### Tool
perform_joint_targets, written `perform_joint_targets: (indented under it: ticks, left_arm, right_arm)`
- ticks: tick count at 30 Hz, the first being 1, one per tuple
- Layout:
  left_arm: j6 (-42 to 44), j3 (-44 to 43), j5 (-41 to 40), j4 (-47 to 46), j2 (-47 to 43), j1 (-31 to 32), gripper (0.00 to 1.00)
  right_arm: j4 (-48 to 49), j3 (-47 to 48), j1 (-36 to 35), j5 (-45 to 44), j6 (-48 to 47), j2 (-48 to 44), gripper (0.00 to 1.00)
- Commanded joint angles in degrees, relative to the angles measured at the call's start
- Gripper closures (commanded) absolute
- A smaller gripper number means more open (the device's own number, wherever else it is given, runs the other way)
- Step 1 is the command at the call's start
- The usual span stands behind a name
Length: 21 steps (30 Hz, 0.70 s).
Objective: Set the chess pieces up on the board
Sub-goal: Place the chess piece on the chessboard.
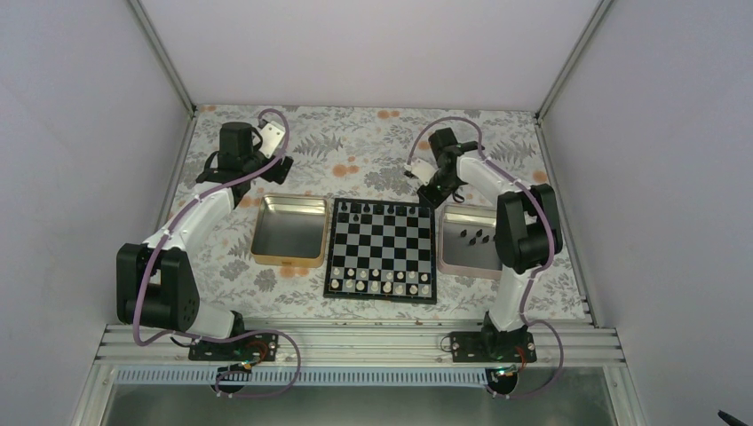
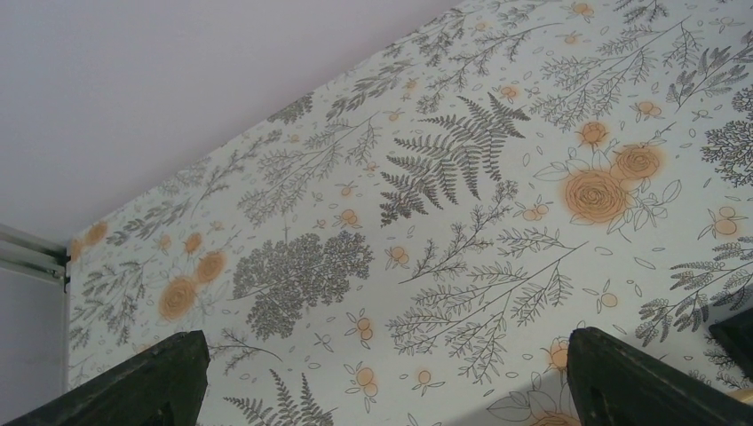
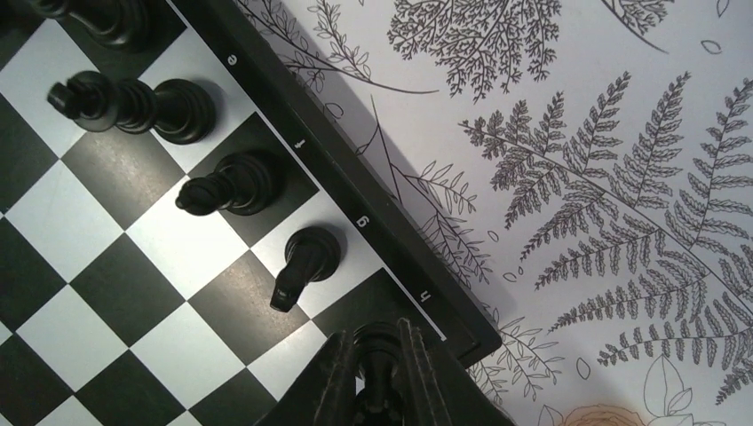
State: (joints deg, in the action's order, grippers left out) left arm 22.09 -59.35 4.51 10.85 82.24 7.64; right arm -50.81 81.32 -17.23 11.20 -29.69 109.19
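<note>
The board (image 1: 331,250) lies mid-table; its far right corner shows in the right wrist view (image 3: 355,191). Several black chess pieces (image 1: 388,209) stand on its far row, and three stand close by in the right wrist view (image 3: 306,262). More black pieces (image 1: 475,236) lie in the tray on the right. My right gripper (image 1: 432,197) (image 3: 379,333) is shut on a black piece (image 3: 377,357) over the corner square by the letter h; I cannot tell if it touches the square. My left gripper (image 1: 273,165) (image 2: 382,390) is open and empty over bare tablecloth, far left of the board.
A gold tray (image 1: 286,260) sits left of the board, with nothing inside it. A pale metal tray (image 1: 466,269) sits on the board's right. White pieces (image 1: 377,280) fill the board's near rows. Walls close in the back and both sides.
</note>
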Motion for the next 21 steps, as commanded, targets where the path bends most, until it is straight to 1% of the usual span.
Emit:
perform_joint_targets:
  ticks: [1, 21]
  left_arm:
    - [0.5, -0.9, -0.6, -1.0, 0.5, 0.4, 0.0]
    - [0.7, -0.7, -0.7, -1.1, 0.9, 0.4, 0.0]
  right_arm:
    - [1.8, 0.5, -0.6, 2.1, 0.0, 1.0, 0.84]
    - [1.1, -0.5, -1.3, 0.6, -0.3, 2.7, 0.82]
